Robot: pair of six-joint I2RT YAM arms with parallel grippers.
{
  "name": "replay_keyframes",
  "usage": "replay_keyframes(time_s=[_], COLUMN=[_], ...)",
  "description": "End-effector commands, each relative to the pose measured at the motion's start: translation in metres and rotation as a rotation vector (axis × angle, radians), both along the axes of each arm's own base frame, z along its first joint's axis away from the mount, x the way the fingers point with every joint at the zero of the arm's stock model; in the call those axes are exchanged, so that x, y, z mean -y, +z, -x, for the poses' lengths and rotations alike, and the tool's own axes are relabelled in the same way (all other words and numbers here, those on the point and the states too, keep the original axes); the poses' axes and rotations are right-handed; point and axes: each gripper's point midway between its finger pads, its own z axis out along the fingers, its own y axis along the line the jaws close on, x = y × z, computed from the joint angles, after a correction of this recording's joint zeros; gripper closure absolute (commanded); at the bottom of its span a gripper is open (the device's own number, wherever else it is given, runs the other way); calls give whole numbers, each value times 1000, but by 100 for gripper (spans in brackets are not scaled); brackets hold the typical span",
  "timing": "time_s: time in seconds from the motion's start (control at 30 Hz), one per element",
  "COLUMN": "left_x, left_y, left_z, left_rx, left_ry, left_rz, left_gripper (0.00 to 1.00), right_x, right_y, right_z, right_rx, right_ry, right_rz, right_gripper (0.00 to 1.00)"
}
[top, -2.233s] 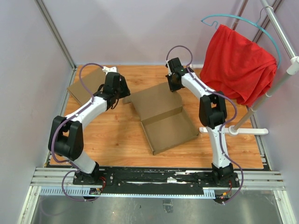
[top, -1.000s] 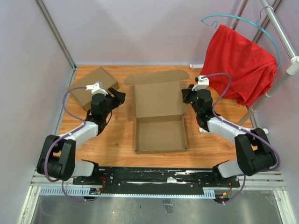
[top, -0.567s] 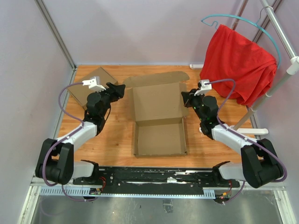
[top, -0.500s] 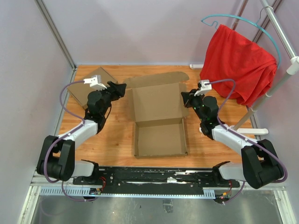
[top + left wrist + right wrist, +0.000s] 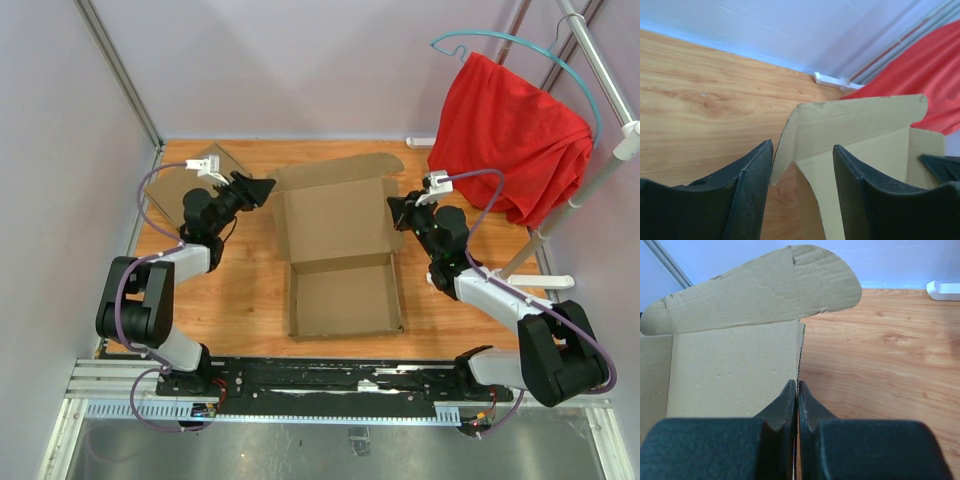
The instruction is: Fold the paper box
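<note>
The paper box (image 5: 345,295), plain brown cardboard, lies mid-table with its shallow tray near me and its lid (image 5: 335,215) open toward the back. At the lid's right edge my right gripper (image 5: 393,210) is shut on the thin side flap; the right wrist view shows the fingers (image 5: 790,395) pinching that cardboard edge (image 5: 799,355). My left gripper (image 5: 264,187) is open at the lid's back left corner. In the left wrist view the curved lid flap (image 5: 850,120) stands between the spread fingers (image 5: 760,165), its corner close to the left one.
A second folded brown cardboard piece (image 5: 185,190) lies at the back left behind the left arm. A red cloth (image 5: 510,140) hangs on a rack at the right, whose white foot (image 5: 530,282) rests on the table. Purple walls enclose the wooden table (image 5: 250,290).
The left arm has risen a little, keeping its gripper at the lid's left corner, and its jaws have narrowed a little. The right gripper has stayed shut on the lid's right edge.
</note>
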Motion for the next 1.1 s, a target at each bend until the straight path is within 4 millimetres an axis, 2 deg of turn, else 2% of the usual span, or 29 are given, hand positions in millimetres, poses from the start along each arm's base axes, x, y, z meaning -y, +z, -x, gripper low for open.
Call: replay_keyframes(time_s=[0.0,0.27,0.37,0.47,0.5,0.67,0.77,0.87,1.07], left_x=[19,21,18,16,15,25,35,44,56], left_y=[18,1,1,12,18,59,77,87,87], left_z=[9,-4,-5,-1,0,17,32,46,65], left_rx=[87,22,23,58,76,190,257,301,339], left_ry=[-140,-144,-123,-109,-108,-190,-277,-360,-460], left_rz=[34,23,13,4,-2,-37,-40,-38,-48], left_gripper=[44,63,84,94,95,96,96,96,96], right_x=[1,-1,-1,0,0,-3,1,14,55], right_y=[12,9,7,3,1,-2,13,27,52], right_z=[1,-1,-3,-5,-6,-6,-6,-3,7], right_rx=[42,19,5,-23,-44,-179,-215,-216,-203], right_ry=[12,22,17,9,8,28,22,-33,-250], right_rz=[2,13,21,31,34,103,155,180,147], right_gripper=[99,99,99,96,91,49,45,43,43])
